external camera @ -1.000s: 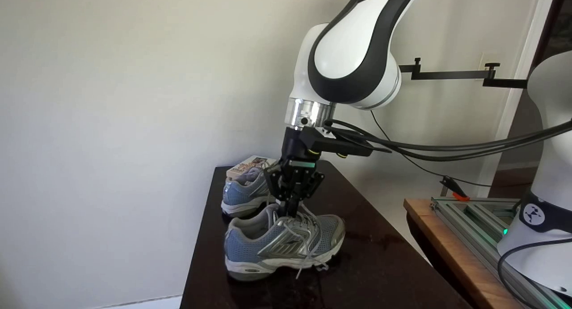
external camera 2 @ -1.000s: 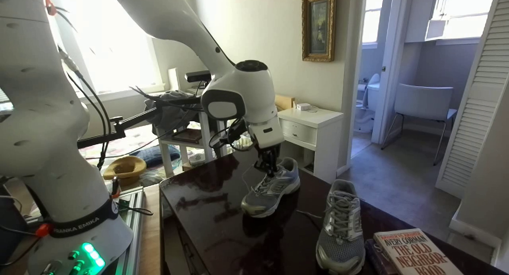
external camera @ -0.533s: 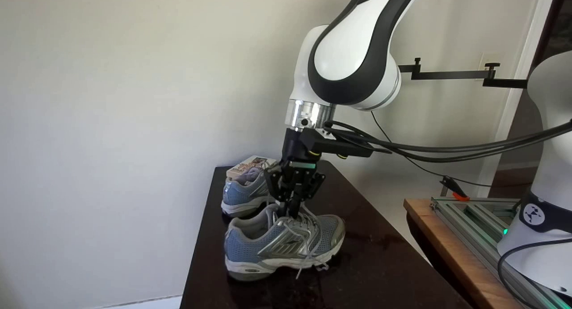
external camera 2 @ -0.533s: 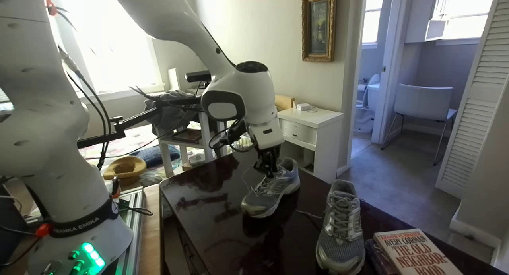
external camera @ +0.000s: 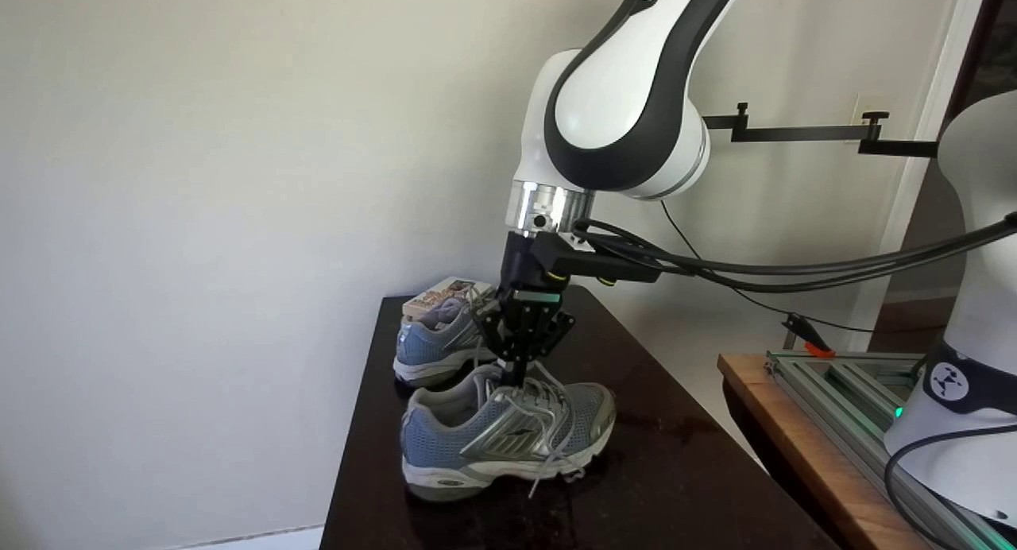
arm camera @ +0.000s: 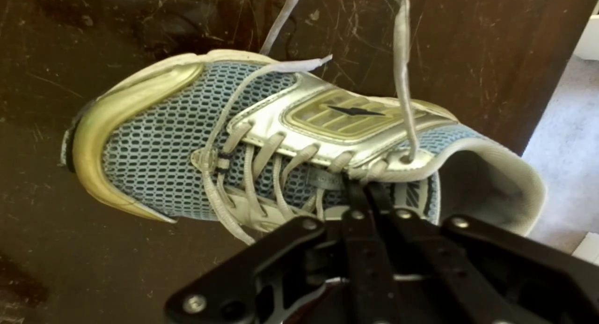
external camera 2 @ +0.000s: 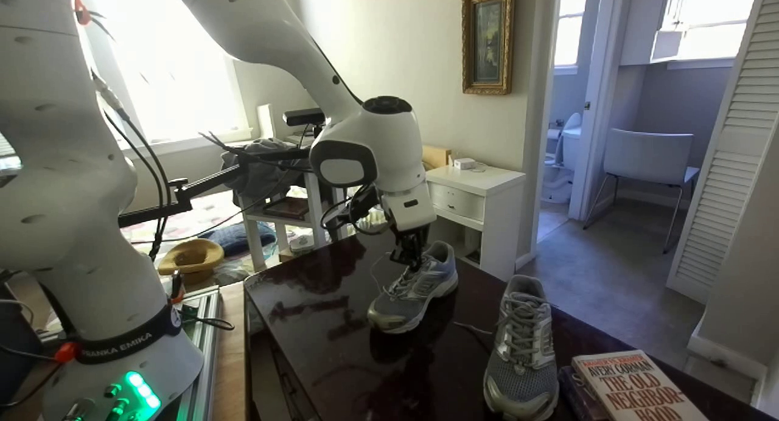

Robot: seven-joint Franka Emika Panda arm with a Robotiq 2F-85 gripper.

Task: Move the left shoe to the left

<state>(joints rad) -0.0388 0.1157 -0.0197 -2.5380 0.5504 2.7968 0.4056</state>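
The left shoe [external camera: 508,447], a grey-blue mesh sneaker with silver overlays, stands upright on the dark tabletop. It also shows in an exterior view [external camera 2: 411,302] and fills much of the wrist view [arm camera: 164,155]. My gripper [arm camera: 367,186] points down into its upper laces and tongue. The fingers are nearly together, with a lace crossing at their tips; the very tips are hidden. The gripper also shows in both exterior views [external camera: 514,373] [external camera 2: 416,265]. The twin sneaker [external camera 2: 523,354] stands apart from it and shows partly behind the gripper in an exterior view [external camera: 433,350].
The dark tabletop [external camera: 683,494] has an edge near the left shoe's heel. Books [external camera 2: 639,387] lie beside the twin sneaker. Loose laces spread from the left shoe [arm camera: 402,57]. A white cabinet [external camera 2: 475,187] stands beyond the table.
The gripper has lowered a little and its fingers have drawn closer together at the laces. The left shoe has shifted very slightly, toe end forward. The twin sneaker has not moved.
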